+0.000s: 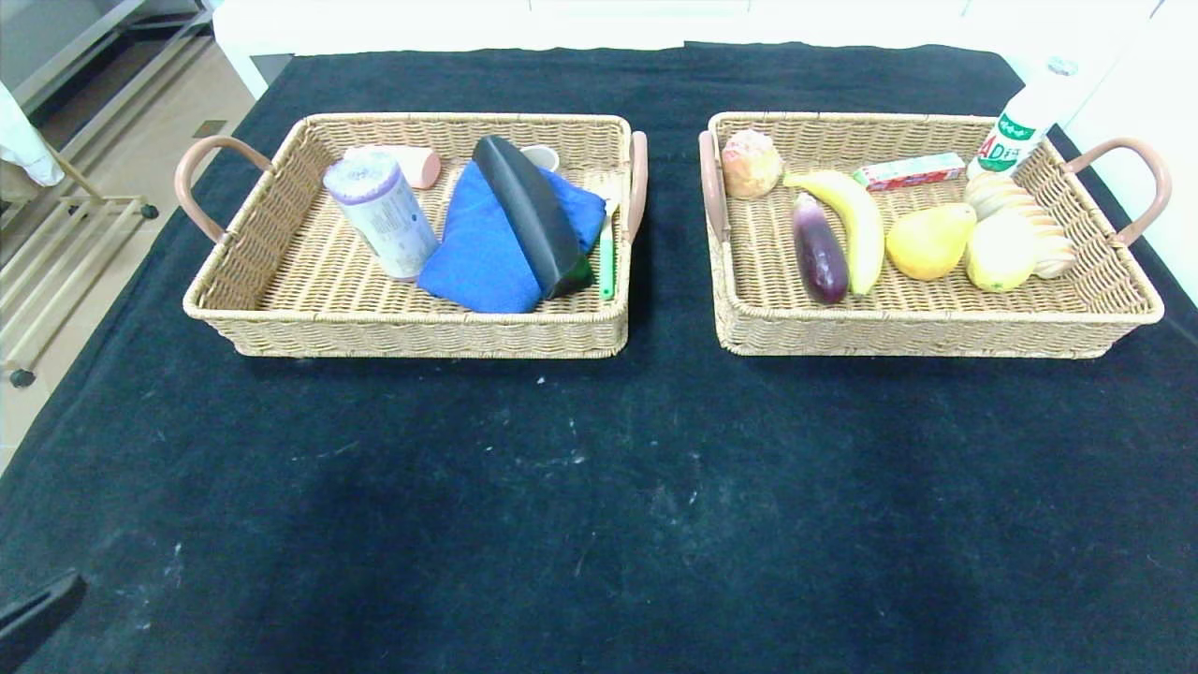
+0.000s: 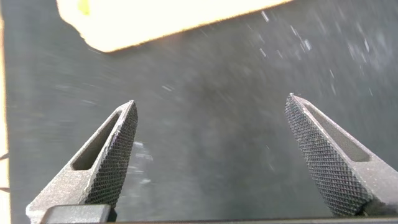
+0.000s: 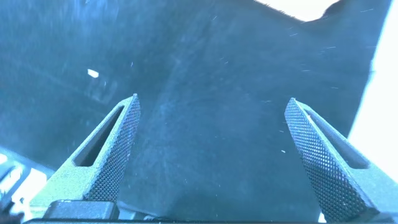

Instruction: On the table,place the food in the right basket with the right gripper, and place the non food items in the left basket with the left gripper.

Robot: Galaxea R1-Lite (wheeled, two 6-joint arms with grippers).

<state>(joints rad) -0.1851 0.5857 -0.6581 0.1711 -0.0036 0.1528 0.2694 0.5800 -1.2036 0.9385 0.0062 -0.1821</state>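
Note:
The left basket (image 1: 281,281) holds a wrapped roll (image 1: 382,213), a blue cloth (image 1: 487,248), a black case (image 1: 531,213), a pink item (image 1: 412,161) and a green-handled tool (image 1: 606,260). The right basket (image 1: 1095,300) holds an eggplant (image 1: 819,248), a banana (image 1: 856,225), a pear (image 1: 928,241), a lemon (image 1: 1000,251), a bun (image 1: 751,163), a red box (image 1: 908,171) and a white bottle (image 1: 1025,117). My left gripper (image 2: 211,134) is open and empty above the black cloth; a dark part of it shows at the head view's bottom left corner (image 1: 37,613). My right gripper (image 3: 211,134) is open and empty above the cloth, outside the head view.
The black tablecloth (image 1: 599,487) covers the table in front of both baskets. A pale ribbed item (image 1: 1029,220) lies in the right basket. The floor and a metal rack (image 1: 65,243) lie beyond the table's left edge. A bright basket edge (image 2: 155,22) shows in the left wrist view.

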